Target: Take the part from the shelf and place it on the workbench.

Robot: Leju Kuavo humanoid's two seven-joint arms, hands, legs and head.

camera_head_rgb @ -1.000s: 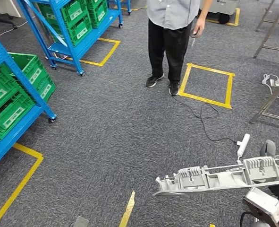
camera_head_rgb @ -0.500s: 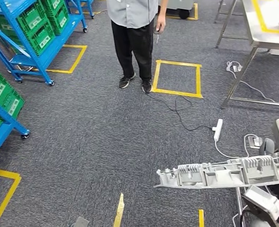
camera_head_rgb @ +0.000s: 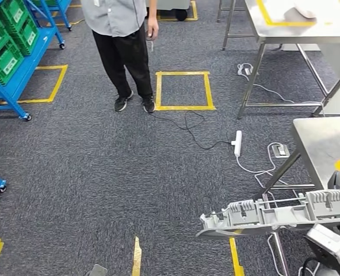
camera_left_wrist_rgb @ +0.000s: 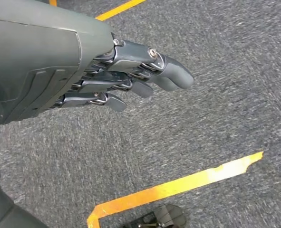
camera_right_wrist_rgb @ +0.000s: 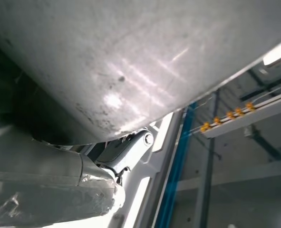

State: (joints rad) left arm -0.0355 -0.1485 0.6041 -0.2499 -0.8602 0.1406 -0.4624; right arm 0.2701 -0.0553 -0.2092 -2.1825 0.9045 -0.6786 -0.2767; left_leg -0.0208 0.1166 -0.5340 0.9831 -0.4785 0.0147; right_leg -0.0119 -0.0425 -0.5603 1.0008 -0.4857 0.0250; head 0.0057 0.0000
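Beside the steel table (camera_head_rgb: 320, 144) now swung into view, the right hand (camera_head_rgb: 339, 183) gripped the long grey part (camera_head_rgb: 277, 215), left hand (camera_left_wrist_rgb: 131, 76) slack, placement near.

This was a factory or warehouse training floor. Grey carpet (camera_head_rgb: 94, 172) carried yellow tape squares (camera_head_rgb: 184, 90) marking stations. Blue wheeled shelf racks (camera_head_rgb: 18, 75) held green plastic crates (camera_head_rgb: 5, 57), far from the right hand (camera_head_rgb: 339, 187) across the room. A steel bench (camera_head_rgb: 322, 144) stood just beside that hand, another steel bench (camera_head_rgb: 289, 29) beyond it. A white power strip (camera_head_rgb: 237, 142) with trailing cables lay on the carpet, and a person (camera_head_rgb: 124, 52) in work clothes stood by.
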